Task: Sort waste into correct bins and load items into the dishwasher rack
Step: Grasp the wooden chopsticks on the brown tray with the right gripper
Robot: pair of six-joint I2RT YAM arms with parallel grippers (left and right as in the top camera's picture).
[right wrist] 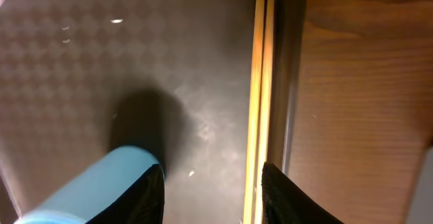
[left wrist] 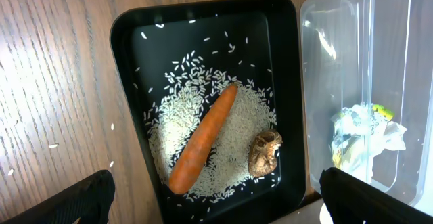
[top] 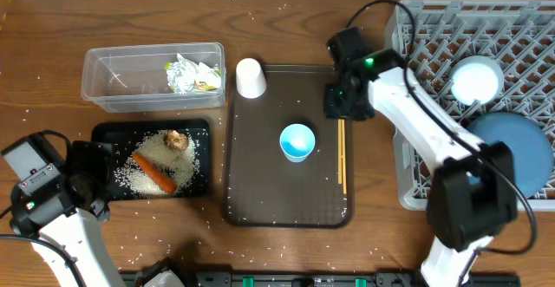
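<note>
**Sorting and loading, partly done.** The right gripper (right wrist: 213, 193) hangs low over the brown serving tray (top: 260, 192) at the counter's centre. Its fingers (right wrist: 145, 197) are spread apart and straddle the far end of the chopsticks (right wrist: 259, 102), which lie side by side along the tray's right rim. The open straddle suggests a pinch is being lined up, and the rim close beside the sticks leaves little room for the outer finger. The light-blue cup (top: 297, 141) stands upright just left of this gripper, and the white cup (top: 251, 77) stands at the tray's far-left corner. The dishwasher rack (top: 520, 35) fills the counter's right edge and already holds the white bowl (top: 476, 81) and the blue plate (top: 513, 153), so the cups and chopsticks appear to be what is left to load. Toward the left edge, the black tray (left wrist: 128, 61) carries the carrot (left wrist: 203, 137), the brown lump (left wrist: 264, 152) and the rice (left wrist: 240, 132). The clear tub (left wrist: 325, 61), on its far side, holds the wrapper (left wrist: 365, 135). The left gripper (left wrist: 216, 190) hovers above the black tray near the front-left corner, fingers wide apart and empty.
</note>
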